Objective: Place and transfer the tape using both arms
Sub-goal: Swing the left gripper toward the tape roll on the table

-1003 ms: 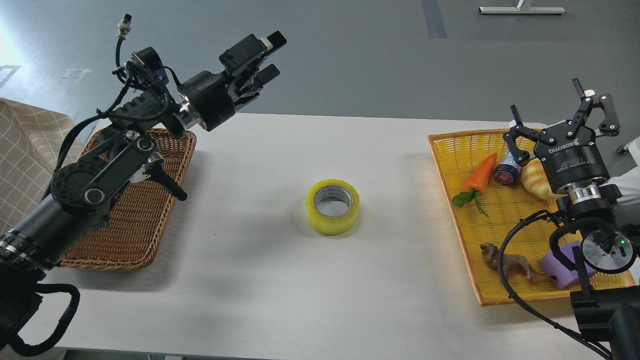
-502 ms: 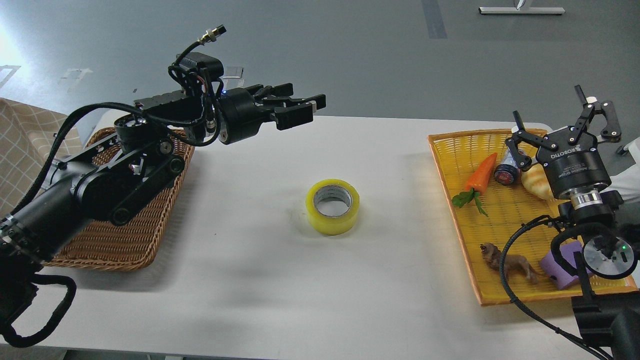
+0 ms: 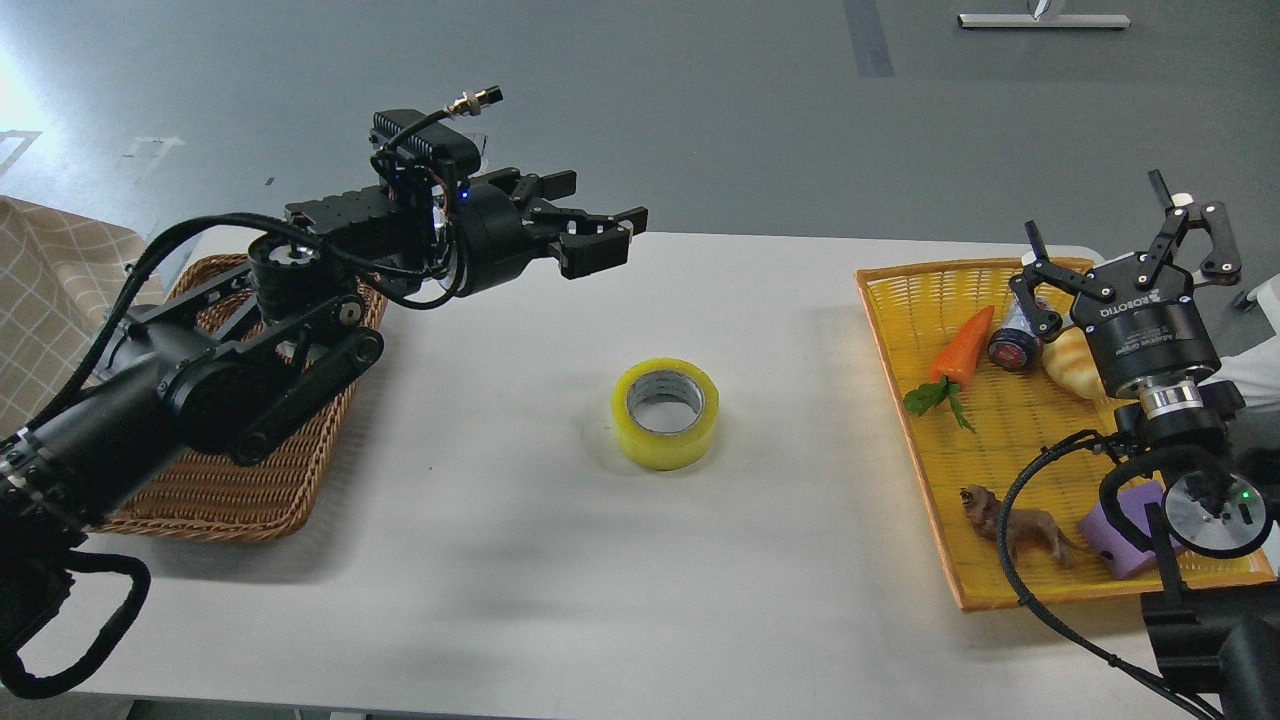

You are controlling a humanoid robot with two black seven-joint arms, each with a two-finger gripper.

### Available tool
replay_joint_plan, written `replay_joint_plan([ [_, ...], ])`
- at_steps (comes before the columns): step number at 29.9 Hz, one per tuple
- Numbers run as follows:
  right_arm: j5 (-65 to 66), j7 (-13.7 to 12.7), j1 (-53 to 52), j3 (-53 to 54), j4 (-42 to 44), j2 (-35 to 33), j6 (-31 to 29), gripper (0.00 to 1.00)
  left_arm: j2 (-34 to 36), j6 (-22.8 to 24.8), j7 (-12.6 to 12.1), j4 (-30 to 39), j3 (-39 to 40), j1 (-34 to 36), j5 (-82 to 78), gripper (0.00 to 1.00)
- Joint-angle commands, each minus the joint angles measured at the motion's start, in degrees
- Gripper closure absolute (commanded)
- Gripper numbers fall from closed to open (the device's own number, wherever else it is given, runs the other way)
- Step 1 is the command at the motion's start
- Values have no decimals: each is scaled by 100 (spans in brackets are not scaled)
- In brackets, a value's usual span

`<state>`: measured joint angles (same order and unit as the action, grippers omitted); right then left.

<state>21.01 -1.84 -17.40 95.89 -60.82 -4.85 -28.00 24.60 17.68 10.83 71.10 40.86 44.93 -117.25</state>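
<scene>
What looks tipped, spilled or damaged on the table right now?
Nothing stands out. The tape roll lies flat mid-table, intact. The toys sit inside the yellow tray, none spilled.

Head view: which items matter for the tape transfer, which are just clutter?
Job:
tape, flat on table
left gripper, open
right gripper, open

Lying about:
wicker basket
yellow tray with carrot, bread toy, small jar, lion figure, purple block
</scene>
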Motion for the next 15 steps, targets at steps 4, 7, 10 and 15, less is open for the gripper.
replay_joint_plan([
  [4,0,9,8,0,8,-8,0,0,124,25,-397,158,-562,51,-34,2],
  [7,0,9,35,0,8,-8,0,0,133,78,-599,343,-737,86,-122,2],
  [10,0,9,35,0,8,1,0,0,89,236,-643,343,-790,113,-166,2],
  [15,0,17,44,-18,17,1,0,0,-113,359,-661,334,-852,139,-263,2],
])
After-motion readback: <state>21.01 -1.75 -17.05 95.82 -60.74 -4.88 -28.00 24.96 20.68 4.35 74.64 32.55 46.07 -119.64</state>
